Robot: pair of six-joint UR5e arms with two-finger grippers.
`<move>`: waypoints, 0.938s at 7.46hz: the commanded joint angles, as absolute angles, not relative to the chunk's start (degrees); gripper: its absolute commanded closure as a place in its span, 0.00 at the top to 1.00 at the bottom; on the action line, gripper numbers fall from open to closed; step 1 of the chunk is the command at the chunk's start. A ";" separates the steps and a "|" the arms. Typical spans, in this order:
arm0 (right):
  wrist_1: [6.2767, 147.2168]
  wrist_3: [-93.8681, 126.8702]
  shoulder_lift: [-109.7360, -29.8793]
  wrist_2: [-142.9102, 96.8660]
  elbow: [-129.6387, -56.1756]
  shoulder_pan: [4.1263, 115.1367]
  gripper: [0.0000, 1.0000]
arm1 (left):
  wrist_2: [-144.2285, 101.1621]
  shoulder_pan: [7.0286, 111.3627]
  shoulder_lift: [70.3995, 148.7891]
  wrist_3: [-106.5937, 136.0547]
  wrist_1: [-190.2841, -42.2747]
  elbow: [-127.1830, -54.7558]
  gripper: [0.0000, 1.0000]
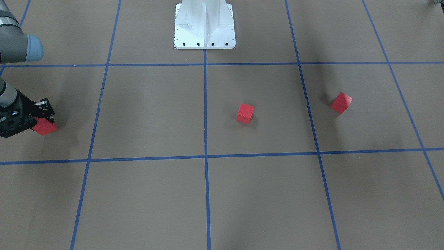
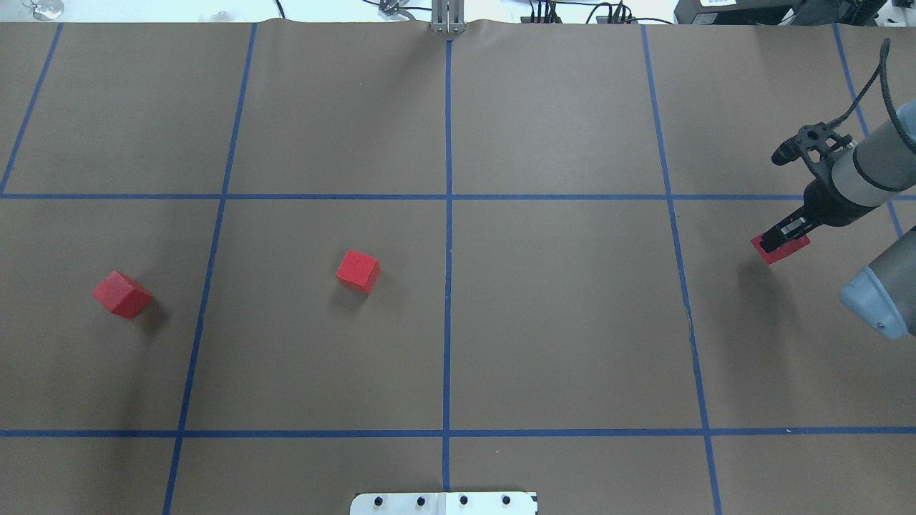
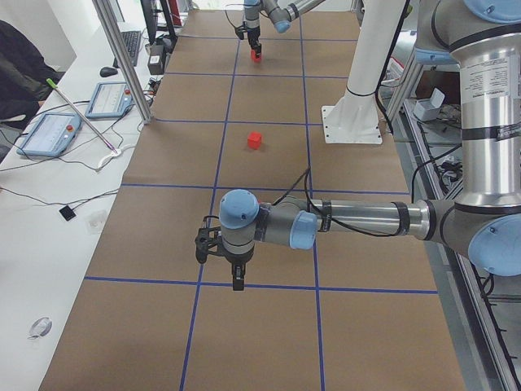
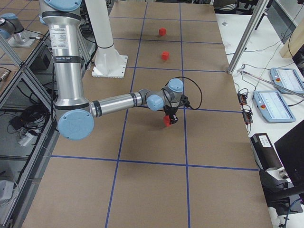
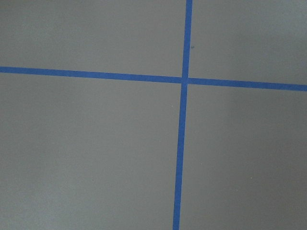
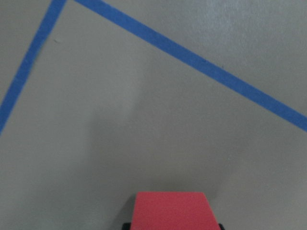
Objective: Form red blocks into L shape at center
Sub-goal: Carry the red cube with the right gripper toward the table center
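Clamped between right gripper [image 2: 778, 239] fingers: one red block [image 2: 793, 248], well right of center [image 2: 447, 300]. Second block [image 2: 358, 271] just left of center line, third block [image 2: 122, 294] further left, both loose. Left gripper [image 3: 237, 281] near tape crossing [image 5: 183, 79]; finger state impossible to tell.

Your robot's two arms are silver-grey metal tubes joined by thick round joints, and each joint is closed with a pale blue cap [image 1: 34, 48]. On the right arm [image 4: 116, 100] and the left arm [image 3: 366, 218] you see black rings where the segments meet. A thin black cable [image 2: 882, 68] runs to each wrist. The right gripper [image 2: 776, 242] and the left gripper [image 3: 237, 283] are black, with a black bracket [image 2: 812, 139] at the wrist. The white pedestal [image 4: 102, 33] ends in a white base plate [image 1: 204, 43] with four black screws [image 1: 198, 44] along its edge.
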State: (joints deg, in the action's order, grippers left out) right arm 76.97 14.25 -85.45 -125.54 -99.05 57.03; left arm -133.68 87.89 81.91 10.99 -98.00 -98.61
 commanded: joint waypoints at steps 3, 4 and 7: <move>82.18 33.71 -79.38 -125.42 -107.14 53.20 0.00 | -133.68 87.80 81.91 10.99 -98.09 -98.44 1.00; 82.18 40.88 -76.67 -124.90 -107.57 49.95 0.00 | -133.68 87.80 81.91 10.99 -98.09 -98.44 1.00; 87.94 63.05 -62.90 -116.41 -106.53 36.78 0.00 | -133.77 87.72 82.00 10.99 -98.17 -98.53 1.00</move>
State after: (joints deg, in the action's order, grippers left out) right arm 84.40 54.23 -69.25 -120.64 -107.22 42.23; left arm -133.76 87.77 81.94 10.99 -98.16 -98.55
